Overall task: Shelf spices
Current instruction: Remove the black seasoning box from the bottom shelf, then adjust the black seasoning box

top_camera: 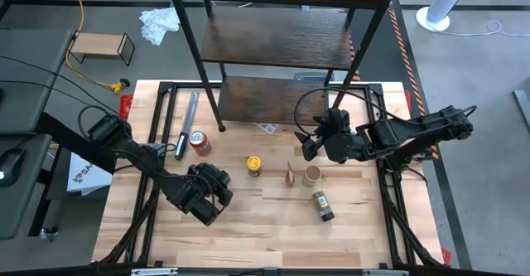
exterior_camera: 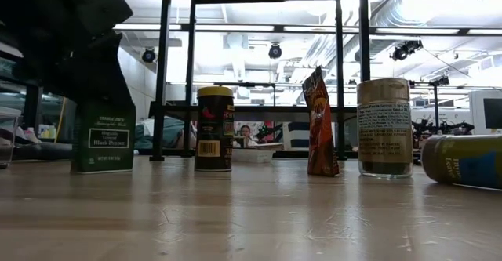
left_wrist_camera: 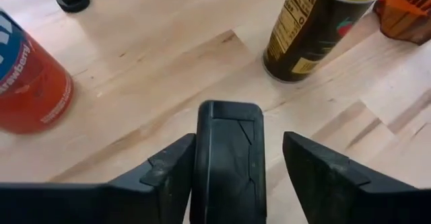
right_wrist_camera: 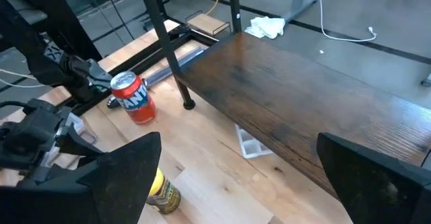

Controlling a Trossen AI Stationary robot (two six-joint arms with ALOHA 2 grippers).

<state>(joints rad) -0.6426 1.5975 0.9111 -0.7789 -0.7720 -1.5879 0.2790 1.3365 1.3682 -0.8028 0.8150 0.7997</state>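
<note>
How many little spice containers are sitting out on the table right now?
5: a yellow-lidded jar mid-table, an orange packet beside it, a tan-lidded jar next along, a dark jar lying on its side nearer the front, and a black pepper box between the left gripper's fingers.

Bright ceiling glare, seemingly backlit foreground.

Can [top_camera: 199,142] left of yellow-lidded jar [top_camera: 253,166], pouch [top_camera: 290,174], tan-lidded jar [top_camera: 311,174], shelf [top_camera: 281,44] behind

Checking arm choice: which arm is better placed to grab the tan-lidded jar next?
Right. Its end effector hangs open and empty beside the tan-lidded jar and shelf; the left end effector straddles the pepper box farther off.
</note>
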